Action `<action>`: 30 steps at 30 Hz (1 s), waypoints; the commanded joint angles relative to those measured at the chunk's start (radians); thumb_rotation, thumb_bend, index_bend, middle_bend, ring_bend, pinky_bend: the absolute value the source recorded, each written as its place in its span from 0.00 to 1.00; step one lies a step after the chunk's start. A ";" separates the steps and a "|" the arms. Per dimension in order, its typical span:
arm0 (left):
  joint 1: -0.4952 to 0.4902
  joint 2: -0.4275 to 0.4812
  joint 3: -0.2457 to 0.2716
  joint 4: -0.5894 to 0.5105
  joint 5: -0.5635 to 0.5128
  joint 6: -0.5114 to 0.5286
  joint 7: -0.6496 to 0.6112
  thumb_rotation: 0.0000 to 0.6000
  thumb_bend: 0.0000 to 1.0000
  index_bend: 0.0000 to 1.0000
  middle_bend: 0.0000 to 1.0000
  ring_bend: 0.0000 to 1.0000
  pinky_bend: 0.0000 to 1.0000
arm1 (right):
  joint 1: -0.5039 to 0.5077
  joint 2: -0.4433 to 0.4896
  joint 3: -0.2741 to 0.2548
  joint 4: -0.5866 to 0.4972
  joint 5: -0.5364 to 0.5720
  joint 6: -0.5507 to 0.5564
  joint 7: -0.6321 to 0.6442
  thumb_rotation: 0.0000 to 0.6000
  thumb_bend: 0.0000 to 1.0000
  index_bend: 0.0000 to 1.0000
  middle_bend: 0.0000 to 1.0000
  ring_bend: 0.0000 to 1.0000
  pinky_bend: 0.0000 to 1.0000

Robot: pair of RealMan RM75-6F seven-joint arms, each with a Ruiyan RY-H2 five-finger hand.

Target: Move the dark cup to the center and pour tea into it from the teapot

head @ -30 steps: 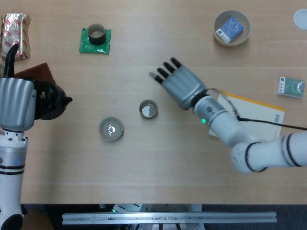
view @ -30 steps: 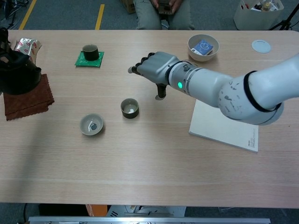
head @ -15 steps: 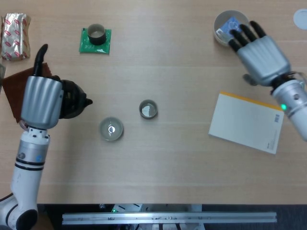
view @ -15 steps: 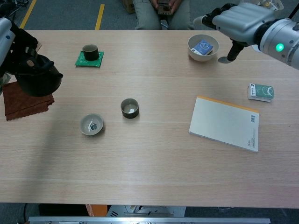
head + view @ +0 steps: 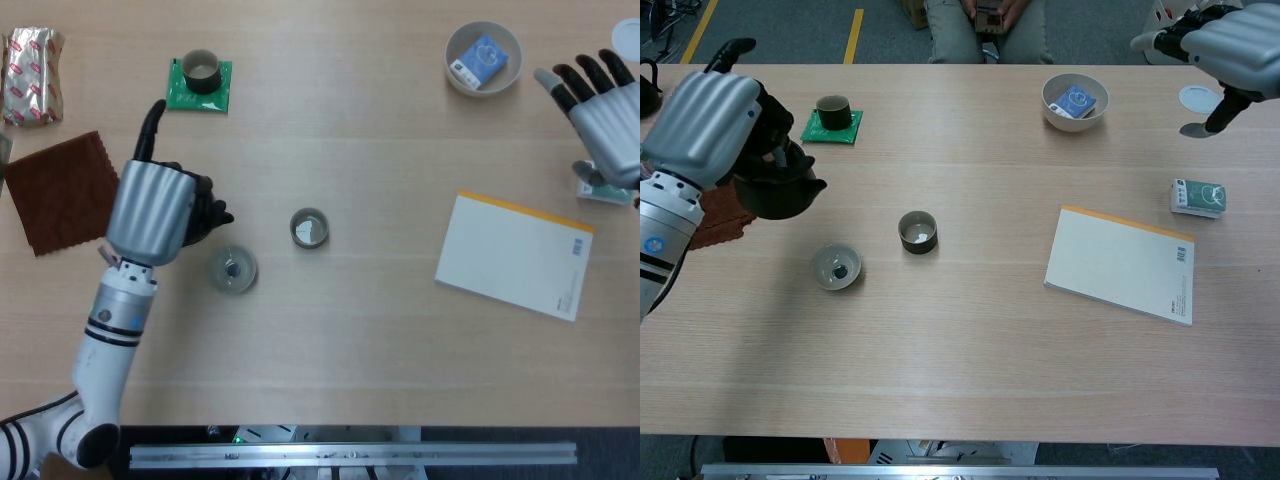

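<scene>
The dark cup (image 5: 309, 228) stands upright near the table's middle, also seen in the chest view (image 5: 917, 231). My left hand (image 5: 155, 210) grips the black teapot (image 5: 780, 186) above the table, left of the dark cup and just behind a pale grey cup (image 5: 232, 270). In the head view the hand hides most of the teapot (image 5: 207, 211). My right hand (image 5: 600, 108) hovers at the far right with its fingers spread, holding nothing. A second dark cup (image 5: 201, 72) sits on a green coaster at the back left.
A brown cloth (image 5: 60, 190) and a foil packet (image 5: 32, 75) lie at the left. A bowl with a blue box (image 5: 483, 57) stands at the back right, beside a white lid (image 5: 1198, 97). A notebook (image 5: 515, 255) and a card pack (image 5: 1198, 196) lie at the right.
My left hand has carried the teapot rightward off the brown cloth towards the cups. My right hand has pulled away from the dark cup to the far right.
</scene>
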 commanded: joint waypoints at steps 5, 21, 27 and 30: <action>-0.031 -0.068 -0.002 0.038 -0.017 -0.030 0.029 1.00 0.22 0.96 1.00 0.84 0.06 | -0.049 0.023 -0.014 -0.012 -0.051 -0.006 0.014 1.00 0.20 0.00 0.11 0.00 0.00; -0.094 -0.182 -0.028 0.132 -0.057 -0.074 0.080 1.00 0.22 0.96 1.00 0.84 0.06 | -0.156 0.052 -0.050 -0.024 -0.174 -0.021 0.034 1.00 0.20 0.00 0.11 0.00 0.00; -0.125 -0.217 -0.037 0.191 -0.056 -0.087 0.105 1.00 0.22 0.96 1.00 0.84 0.06 | -0.180 0.051 -0.048 -0.014 -0.193 -0.035 0.039 1.00 0.20 0.00 0.11 0.00 0.00; -0.134 -0.235 -0.041 0.209 -0.068 -0.096 0.105 1.00 0.22 0.96 1.00 0.84 0.06 | -0.190 0.052 -0.043 -0.009 -0.196 -0.039 0.041 1.00 0.20 0.00 0.11 0.00 0.00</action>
